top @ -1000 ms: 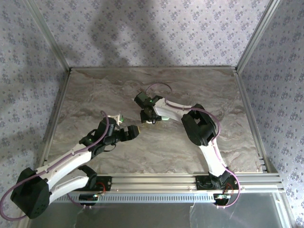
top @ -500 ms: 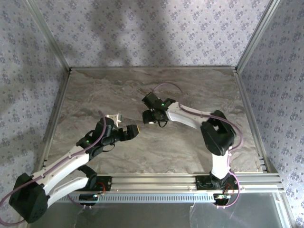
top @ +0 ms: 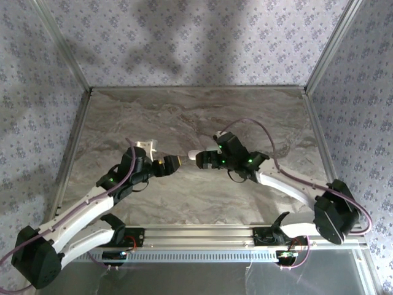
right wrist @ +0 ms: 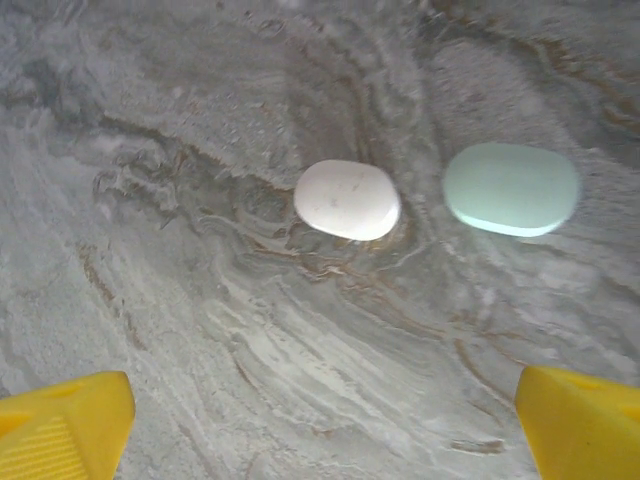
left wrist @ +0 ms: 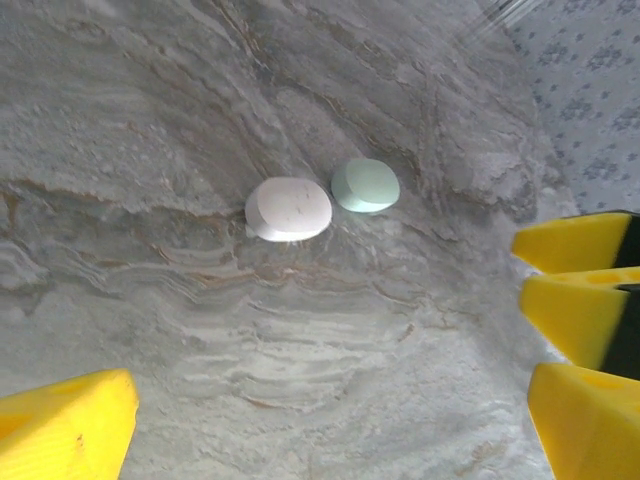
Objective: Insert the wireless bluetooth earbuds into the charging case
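White case [right wrist: 347,199] beside mint case [right wrist: 511,188], both shut, on marble table [right wrist: 200,330]
Left gripper [top: 176,163] and right gripper [top: 199,161] spread wide, empty

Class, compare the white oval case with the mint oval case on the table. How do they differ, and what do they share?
Colour: the white case is off-white, while the mint case is pale green. Surface: the white case shows faint specks, while the mint case looks plain. Both are smooth, closed ovals lying flat on the table, with a gap between them.
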Robot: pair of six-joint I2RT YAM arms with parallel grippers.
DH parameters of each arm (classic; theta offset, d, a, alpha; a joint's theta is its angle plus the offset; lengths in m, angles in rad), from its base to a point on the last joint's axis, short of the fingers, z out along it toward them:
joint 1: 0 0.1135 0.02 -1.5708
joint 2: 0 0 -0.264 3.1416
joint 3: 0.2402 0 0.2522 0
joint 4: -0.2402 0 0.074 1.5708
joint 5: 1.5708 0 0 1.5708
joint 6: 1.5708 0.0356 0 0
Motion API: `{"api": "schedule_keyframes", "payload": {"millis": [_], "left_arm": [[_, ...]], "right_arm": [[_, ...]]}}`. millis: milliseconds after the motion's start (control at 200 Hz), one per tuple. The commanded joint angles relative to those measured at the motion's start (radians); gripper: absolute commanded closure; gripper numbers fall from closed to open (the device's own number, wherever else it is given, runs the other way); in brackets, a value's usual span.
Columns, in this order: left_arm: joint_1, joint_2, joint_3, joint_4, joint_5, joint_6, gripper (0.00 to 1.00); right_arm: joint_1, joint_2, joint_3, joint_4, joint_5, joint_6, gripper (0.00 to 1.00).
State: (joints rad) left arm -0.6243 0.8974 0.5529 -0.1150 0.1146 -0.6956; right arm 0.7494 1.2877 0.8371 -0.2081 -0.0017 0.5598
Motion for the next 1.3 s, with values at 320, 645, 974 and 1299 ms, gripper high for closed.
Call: {"api": "schedule_keyframes", "payload": {"millis": [320,645,974,1299], "left_arm": [[0.205,-0.052,0.074,-0.148,-0.243,0.196,0.0],[0.449,-0.033,-0.03,0.004,-0.296,0.354,0.0],[0.531,0.088,-0.188,0.408,-0.341,0.599,0.0],[0.591,0.376,-0.214,0.774,-0.299,0.603,0.0]], "right_arm": [[-0.324,-0.573,-0.337,-0.076,0.316,-0.117,0.0],[-0.546,-0.804,-0.561,0.136,0.411,-0.305,0.0],[-0.747,-0.536,-0.665,0.516,0.367,-0.359,0.0],[-0.774,-0.134,-0.594,0.868,0.328,-0.405,0.0]]}}
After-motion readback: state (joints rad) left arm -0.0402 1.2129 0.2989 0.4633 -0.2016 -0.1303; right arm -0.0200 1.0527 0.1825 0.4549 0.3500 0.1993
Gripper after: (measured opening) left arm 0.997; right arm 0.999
